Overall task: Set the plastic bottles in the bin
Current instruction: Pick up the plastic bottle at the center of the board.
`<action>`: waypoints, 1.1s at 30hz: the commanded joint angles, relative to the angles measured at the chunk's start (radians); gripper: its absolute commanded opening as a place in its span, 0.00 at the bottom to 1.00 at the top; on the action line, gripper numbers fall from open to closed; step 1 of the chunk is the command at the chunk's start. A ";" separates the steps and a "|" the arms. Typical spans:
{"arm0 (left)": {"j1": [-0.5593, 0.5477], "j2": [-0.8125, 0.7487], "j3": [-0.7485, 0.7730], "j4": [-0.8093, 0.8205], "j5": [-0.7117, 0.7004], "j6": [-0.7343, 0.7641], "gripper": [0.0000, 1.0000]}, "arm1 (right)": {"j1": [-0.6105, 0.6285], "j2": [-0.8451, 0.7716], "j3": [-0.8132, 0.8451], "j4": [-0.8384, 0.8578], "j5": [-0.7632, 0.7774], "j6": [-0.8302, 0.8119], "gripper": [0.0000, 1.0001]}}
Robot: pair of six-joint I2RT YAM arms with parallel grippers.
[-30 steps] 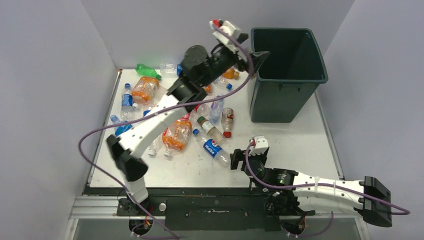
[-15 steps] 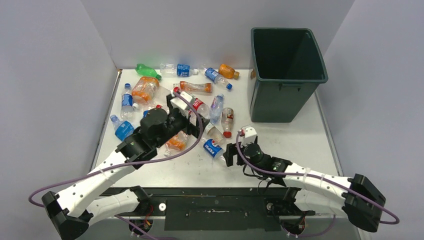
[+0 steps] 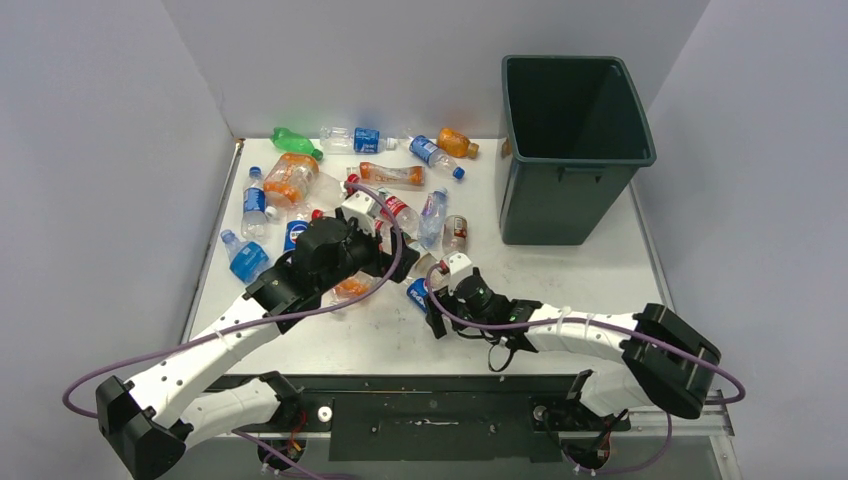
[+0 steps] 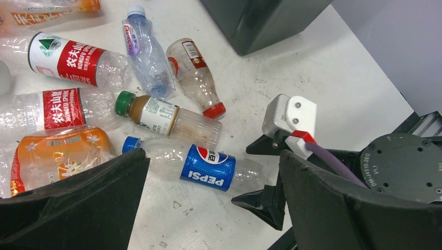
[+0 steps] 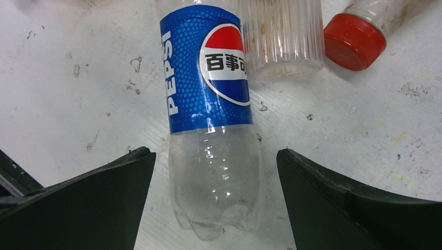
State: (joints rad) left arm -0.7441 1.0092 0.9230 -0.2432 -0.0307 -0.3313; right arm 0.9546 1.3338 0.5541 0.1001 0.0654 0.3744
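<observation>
The right fingers (image 5: 94, 198) are straddling, unclenched, the clear blue-labelled plastic bottle (image 5: 208, 88) at centre frame; the left fingers (image 4: 78, 203) are gaping.

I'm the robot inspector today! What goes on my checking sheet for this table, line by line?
Surface: white table, scuffed and speckled with dirt.
Job's things: plastic bottles lie scattered over the left half; the bin stands upright at the far right, its inside too dark to check.
Clutter: nothing seen.
Grippers: left gripper open and empty above the bottles; right gripper open, its fingers either side of the Pepsi bottle, not squeezing it.
Cables: a purple cable loops loosely along each arm.
Surroundings: plain grey walls on three sides.
</observation>
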 commanded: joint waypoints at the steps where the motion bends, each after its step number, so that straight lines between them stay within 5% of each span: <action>1: 0.005 -0.026 0.037 0.025 -0.042 -0.043 0.96 | -0.001 0.049 0.063 0.013 0.007 -0.028 0.90; 11: 0.004 -0.092 -0.005 0.079 -0.065 -0.043 0.96 | 0.019 0.122 0.078 -0.020 0.002 -0.038 1.00; 16: 0.002 -0.119 -0.024 0.105 -0.089 -0.048 0.96 | 0.029 0.100 0.063 -0.004 0.000 -0.010 0.67; 22: 0.003 -0.236 -0.100 0.190 -0.197 -0.073 0.96 | 0.085 -0.134 0.031 0.035 0.051 0.055 0.52; 29: -0.012 -0.396 -0.298 0.554 -0.026 -0.071 0.96 | 0.104 -0.438 -0.180 0.416 0.023 0.060 0.54; 33: -0.029 -0.391 -0.306 0.599 0.118 -0.080 0.96 | 0.113 -0.497 -0.300 0.718 0.041 0.059 0.52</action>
State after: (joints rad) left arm -0.7574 0.6079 0.6132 0.1764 -0.0830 -0.4011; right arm 1.0561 0.8646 0.3408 0.4568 0.0891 0.4259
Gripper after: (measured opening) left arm 0.962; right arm 0.613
